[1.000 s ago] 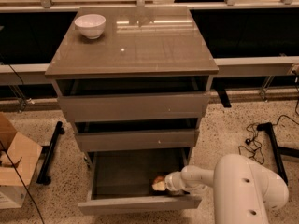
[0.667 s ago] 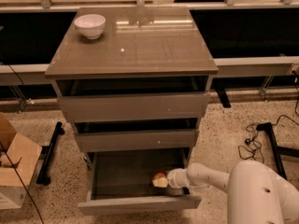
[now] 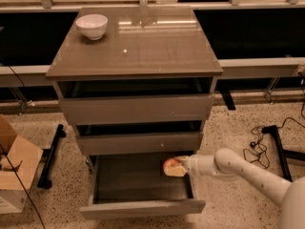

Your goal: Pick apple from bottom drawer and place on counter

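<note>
At far left a cardboard box [image 3: 14, 168] sits on the floor, and a white bowl [image 3: 92, 26] stands on the far left corner of the bench [image 3: 157, 51], well apart from the action. Below, the bottom drawer [image 3: 138, 187] is pulled out toward the near side, its grey floor bare across the left and middle.

The change is at the drawer's right side. A moment ago the apple [image 3: 169, 164] and the gripper [image 3: 174, 169] sat lower in the picture, close to the drawer floor. Both now sit higher, just under the front of the middle drawer [image 3: 138, 143], and the arm has straightened out to the right. I read this as the lift having begun: the apple seems to be off the floor and travelling with the gripper, though it is not yet clear of the drawer.

The gripper reaches in from the right and appears to be pinching the apple, its pale fingers [image 3: 177, 171] touching the apple's right and underside. Black cables [image 3: 255, 144] trail on the floor at right
</note>
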Controlling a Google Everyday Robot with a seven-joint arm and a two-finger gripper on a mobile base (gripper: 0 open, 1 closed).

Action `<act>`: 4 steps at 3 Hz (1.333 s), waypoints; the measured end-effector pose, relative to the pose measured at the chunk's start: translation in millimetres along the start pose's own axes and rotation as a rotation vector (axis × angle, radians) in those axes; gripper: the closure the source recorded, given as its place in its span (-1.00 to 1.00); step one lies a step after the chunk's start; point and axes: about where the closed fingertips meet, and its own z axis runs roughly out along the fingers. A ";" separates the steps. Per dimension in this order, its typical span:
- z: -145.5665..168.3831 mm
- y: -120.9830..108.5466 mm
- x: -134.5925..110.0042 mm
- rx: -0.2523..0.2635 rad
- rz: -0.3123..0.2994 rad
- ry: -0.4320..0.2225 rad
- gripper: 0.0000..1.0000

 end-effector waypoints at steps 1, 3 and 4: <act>-61.9 66.7 -55.9 -0.140 -0.154 -0.022 1.00; -166.7 190.5 -186.0 -0.231 -0.594 -0.076 1.00; -206.3 228.3 -279.3 -0.186 -0.780 -0.105 1.00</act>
